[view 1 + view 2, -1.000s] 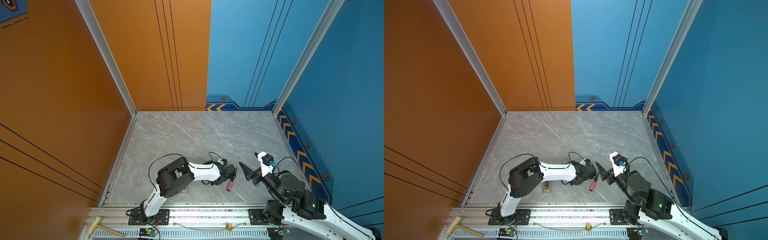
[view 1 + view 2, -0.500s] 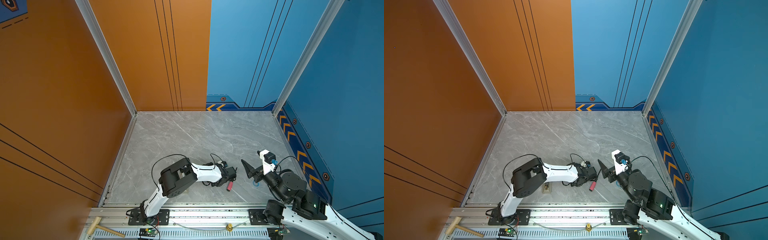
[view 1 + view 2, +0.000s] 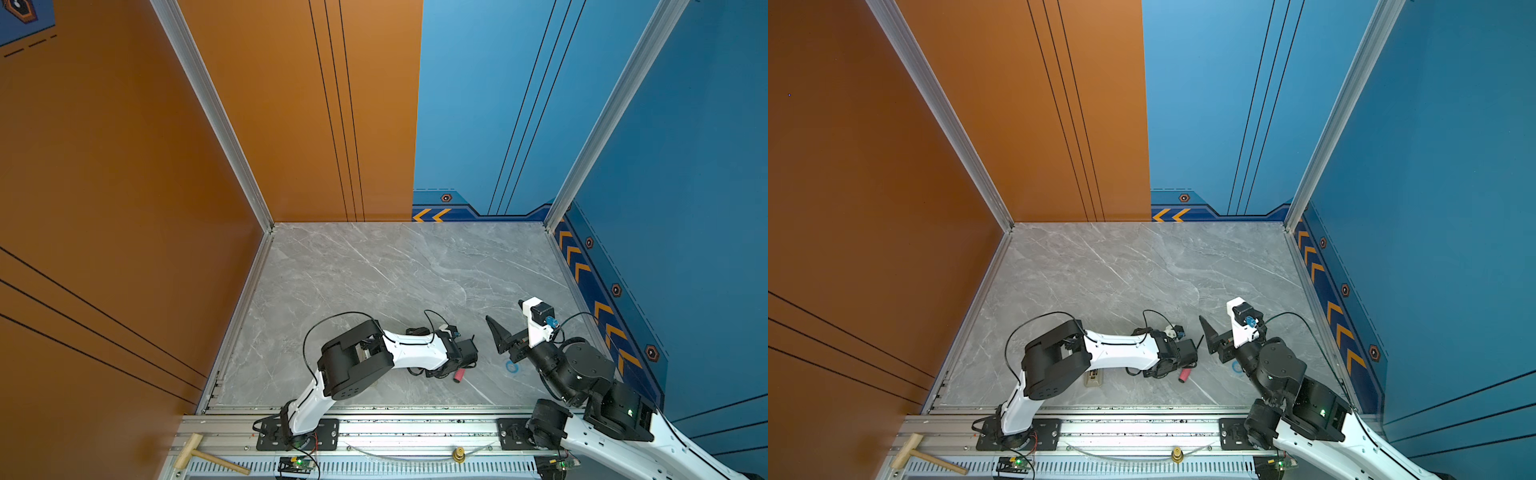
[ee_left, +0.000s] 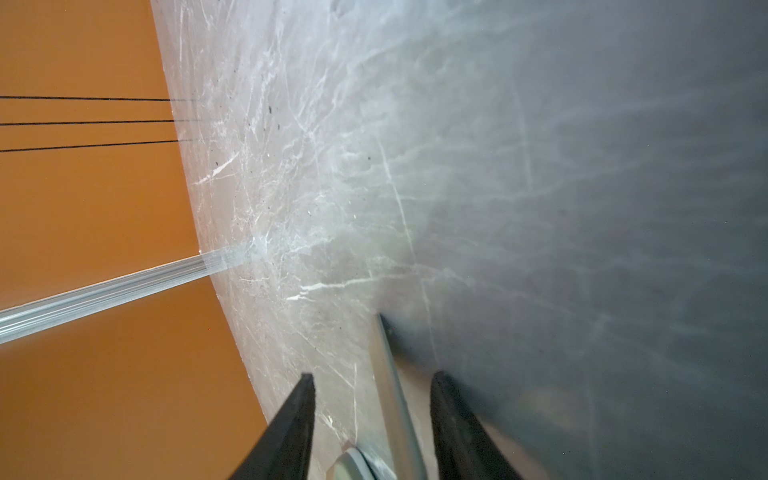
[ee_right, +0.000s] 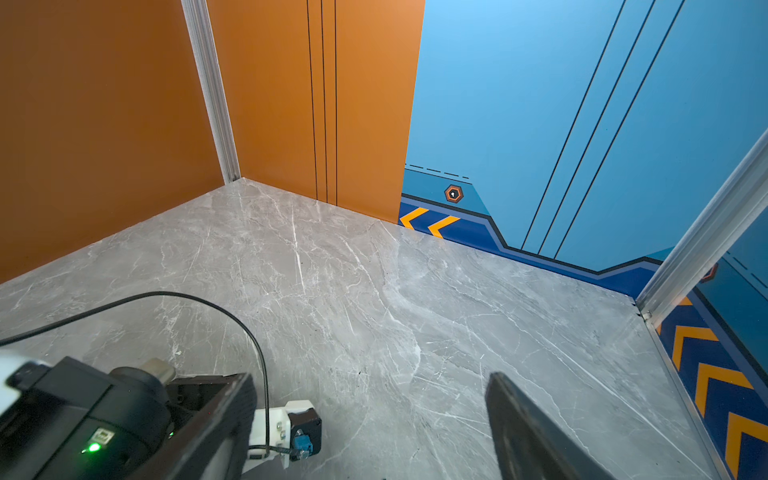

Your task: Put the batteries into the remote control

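Note:
My left gripper (image 4: 374, 376) is open low over the marble floor, facing the orange corner. A blurred pale grey bar (image 4: 388, 374) lies between its fingers, touching neither; what it is does not show. In both top views its fingers hide beneath the left wrist (image 3: 455, 353) (image 3: 1173, 353). A beige oblong piece (image 3: 1093, 378), which looks like the remote control's back, peeks out under the left arm. The batteries are out of view. My right gripper (image 5: 372, 376) (image 3: 500, 340) (image 3: 1212, 338) hangs open and empty to the right of the left wrist.
A pink-handled screwdriver (image 3: 458, 376) (image 3: 1183, 376) lies just in front of the left wrist. A small blue ring (image 3: 511, 366) sits on the floor under the right arm. Orange and blue walls enclose the floor. A wooden mallet (image 3: 195, 455) rests on the front rail.
The left gripper's jaws have come apart from shut. The left arm's elbow has shifted a little. The right gripper has drifted slightly to the right and back, still open.

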{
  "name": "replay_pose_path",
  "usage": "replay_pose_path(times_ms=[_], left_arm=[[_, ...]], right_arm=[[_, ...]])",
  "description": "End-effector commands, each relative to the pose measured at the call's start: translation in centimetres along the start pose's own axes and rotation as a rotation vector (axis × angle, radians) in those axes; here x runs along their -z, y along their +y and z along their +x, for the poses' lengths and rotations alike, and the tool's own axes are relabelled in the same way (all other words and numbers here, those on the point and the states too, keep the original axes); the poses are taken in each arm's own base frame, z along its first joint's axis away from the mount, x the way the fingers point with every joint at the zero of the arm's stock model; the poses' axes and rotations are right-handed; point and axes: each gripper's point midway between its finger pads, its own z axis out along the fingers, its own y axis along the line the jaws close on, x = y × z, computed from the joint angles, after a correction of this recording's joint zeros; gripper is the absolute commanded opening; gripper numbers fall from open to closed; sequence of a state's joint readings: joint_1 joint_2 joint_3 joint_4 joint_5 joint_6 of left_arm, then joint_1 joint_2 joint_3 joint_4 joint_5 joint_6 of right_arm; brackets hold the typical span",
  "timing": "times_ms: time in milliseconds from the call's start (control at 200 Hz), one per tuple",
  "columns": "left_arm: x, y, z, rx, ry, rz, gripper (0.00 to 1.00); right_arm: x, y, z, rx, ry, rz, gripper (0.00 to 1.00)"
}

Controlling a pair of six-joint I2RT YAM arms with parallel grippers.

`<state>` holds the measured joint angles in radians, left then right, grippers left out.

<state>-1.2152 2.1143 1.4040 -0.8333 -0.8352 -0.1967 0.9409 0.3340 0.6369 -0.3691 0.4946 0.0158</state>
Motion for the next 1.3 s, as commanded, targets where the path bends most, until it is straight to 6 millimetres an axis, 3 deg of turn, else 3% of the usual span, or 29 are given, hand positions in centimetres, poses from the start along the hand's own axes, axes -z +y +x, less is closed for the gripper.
replay_pose_path(times_ms=[0,365,496,651,791,816,931,1001,1051,1292], left_arm=[[1.8,-1.9,0.5,0.049,0.013,0.154,0.51],[6.5,-2.0,0.4,0.190,-0.036,0.378,0.56],[8.6,0.5,1.7,0.329,-0.062,0.479,0.57],[9.6,4.4,5.4,0.546,-0.052,0.623,0.61],[8.9,7.3,9.6,0.760,-0.026,0.724,0.76],[8.1,7.1,11.0,0.787,0.000,0.724,0.79],[7.1,7.9,13.7,0.958,0.010,0.788,0.85],[6.4,7.8,14.8,1.039,0.014,0.813,0.85],[5.9,7.4,15.3,1.077,0.025,0.821,0.91],[4.1,4.7,15.9,1.196,0.066,0.877,0.91]], right_arm=[[0.1,-0.4,0.0,0.008,0.025,0.015,0.85],[0.1,-2.4,1.2,-0.012,0.132,0.109,0.89],[-0.5,-2.3,2.4,0.008,0.234,0.119,0.90],[-1.8,-0.7,3.3,0.008,0.330,0.063,0.93],[-3.6,0.9,5.0,-0.004,0.475,0.017,0.99],[-4.0,1.3,5.3,-0.009,0.497,0.009,1.00],[-5.5,3.1,6.7,-0.041,0.587,-0.038,1.00],[-6.4,4.1,7.4,-0.054,0.619,-0.064,1.00],[-6.8,4.8,7.7,-0.063,0.628,-0.079,1.00],[-7.9,6.9,9.3,-0.056,0.676,-0.109,1.00]])
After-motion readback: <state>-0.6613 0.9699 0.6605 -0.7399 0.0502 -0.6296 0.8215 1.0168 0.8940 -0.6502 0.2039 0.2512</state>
